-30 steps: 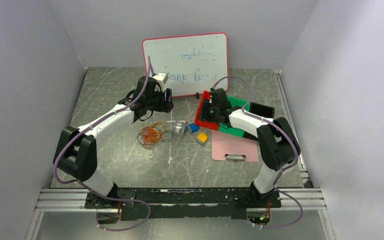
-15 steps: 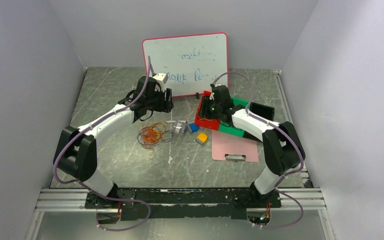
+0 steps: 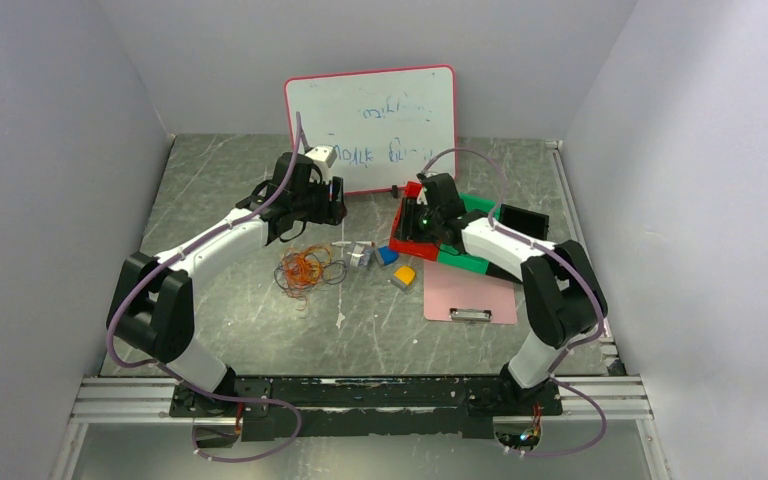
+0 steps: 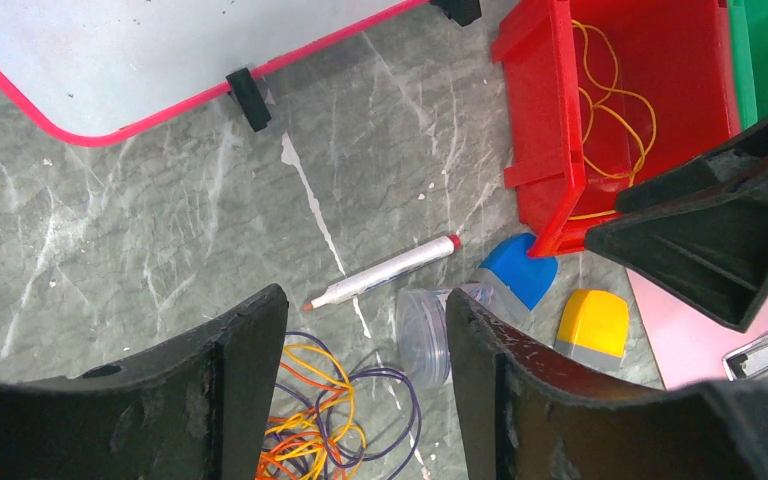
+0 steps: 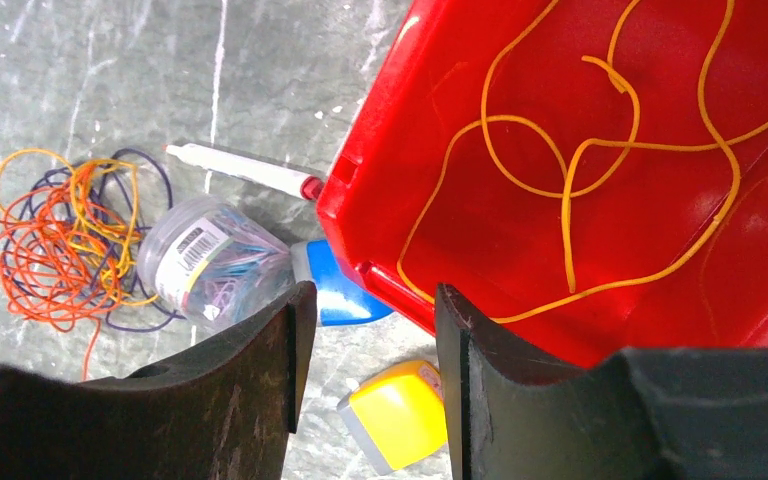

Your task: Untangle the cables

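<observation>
From above, the whiteboard (image 3: 370,125) carries blue and green scribbles too faint to read. The left gripper (image 3: 336,201) hangs above and beyond the tangle of cables (image 3: 304,268), and the right gripper (image 3: 415,222) is over the red bin (image 3: 401,242). In the left wrist view the jaws stand spread with nothing between them. The orange, yellow and purple tangle lies on the table below the gap, beside the left finger (image 4: 210,400). Beyond the tips are a marker (image 4: 385,272) and a clear jar (image 4: 422,322). In the right wrist view the jaws are also apart and empty. A loose yellow cable (image 5: 570,180) lies in the bin past the right finger (image 5: 530,400), and the tangle sits far left, against the jar, whose label shows a barcode (image 5: 192,243), unreadable.
</observation>
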### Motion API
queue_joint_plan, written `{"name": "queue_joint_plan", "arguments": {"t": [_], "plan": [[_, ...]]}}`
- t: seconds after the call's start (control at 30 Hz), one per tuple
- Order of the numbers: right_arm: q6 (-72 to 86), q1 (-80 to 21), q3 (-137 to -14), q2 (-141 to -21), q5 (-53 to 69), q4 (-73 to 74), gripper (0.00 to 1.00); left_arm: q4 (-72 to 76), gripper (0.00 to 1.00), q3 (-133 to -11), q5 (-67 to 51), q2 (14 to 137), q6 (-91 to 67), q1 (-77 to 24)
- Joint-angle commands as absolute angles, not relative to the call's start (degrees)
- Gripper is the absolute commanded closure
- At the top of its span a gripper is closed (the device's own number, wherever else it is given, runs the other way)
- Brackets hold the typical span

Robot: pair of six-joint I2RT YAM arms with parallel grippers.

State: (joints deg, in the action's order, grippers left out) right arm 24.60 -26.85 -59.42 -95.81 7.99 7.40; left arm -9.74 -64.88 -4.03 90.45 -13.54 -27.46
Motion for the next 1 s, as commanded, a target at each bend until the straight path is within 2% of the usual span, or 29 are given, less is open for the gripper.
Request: {"name": "queue_joint_plan", "arguments": {"t": [0.0, 0.73, 0.97], "plan": [[24.63, -26.98, -61.34, -97.97, 8.33, 8.75, 0.50, -10.35, 0.36, -65.94, -3.43, 89.74, -13.93, -27.16], [24.41, -26.92, -63.27, -102.11, 5.74, 8.34, 0.49, -10.72, 0.36, -66.08, -2.78, 90.08, -13.89, -27.14], [22.68, -26.89, -62.76, -98.86, 4.63, 6.13, 0.49, -10.85, 0.35, -66.25, -1.20, 89.25, -14.44, -26.84]]}}
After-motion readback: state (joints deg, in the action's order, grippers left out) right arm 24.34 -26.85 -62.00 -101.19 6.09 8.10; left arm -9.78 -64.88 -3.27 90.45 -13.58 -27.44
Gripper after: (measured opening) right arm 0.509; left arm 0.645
